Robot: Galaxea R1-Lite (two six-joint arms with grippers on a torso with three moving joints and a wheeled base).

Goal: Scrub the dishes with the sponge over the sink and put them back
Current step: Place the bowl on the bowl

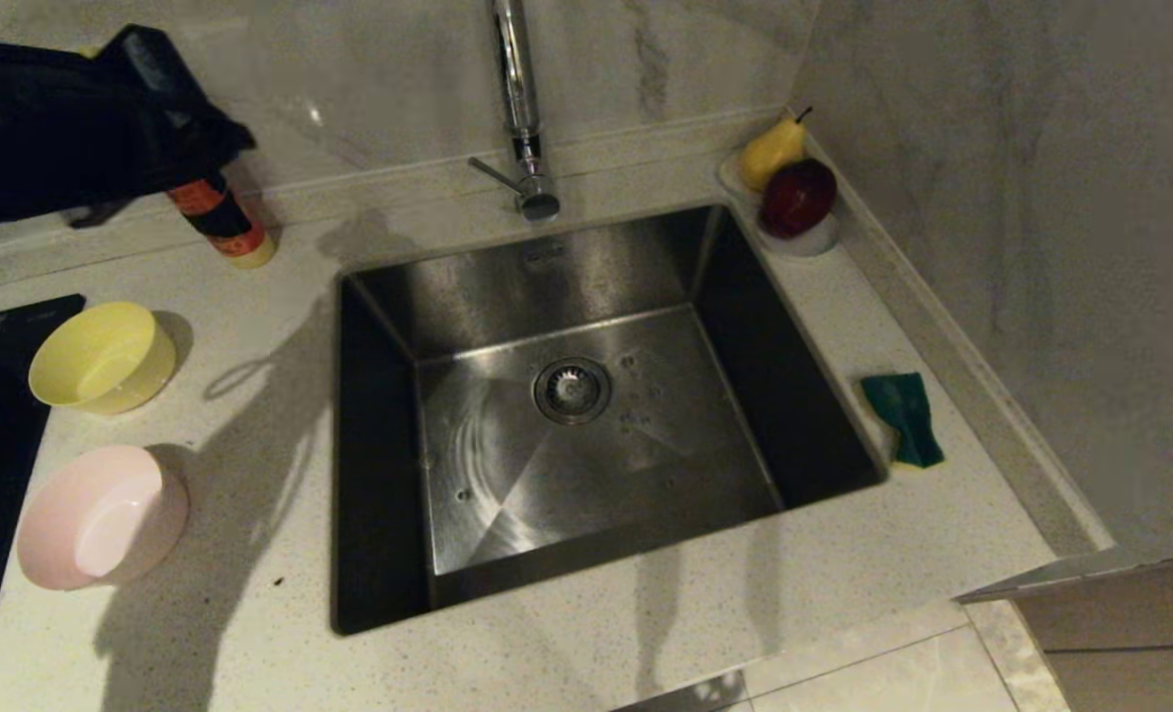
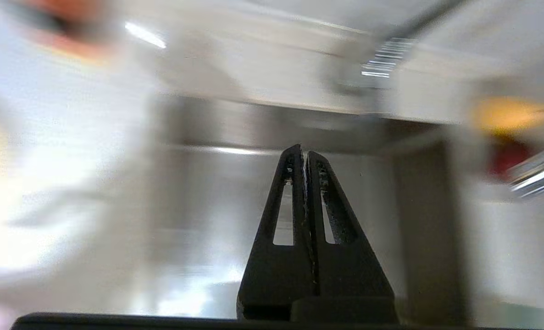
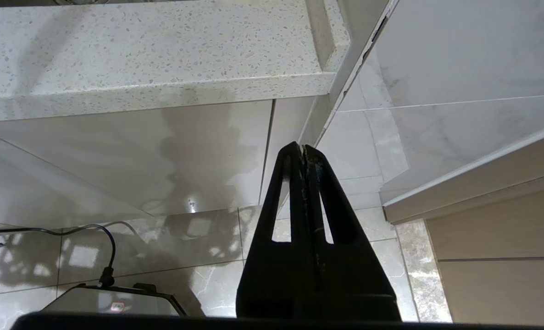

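On the speckled worktop right of the sink lies the sponge, dark green face up over yellow foam, well apart from the left claw, which hangs closed and empty at the far left above the worktop, and from the right claw, closed and empty out beyond the worktop edge. Left of the sink sit the yellow bowl and the pale pink bowl, both upright; writing on the orange-labelled bottle cannot be read
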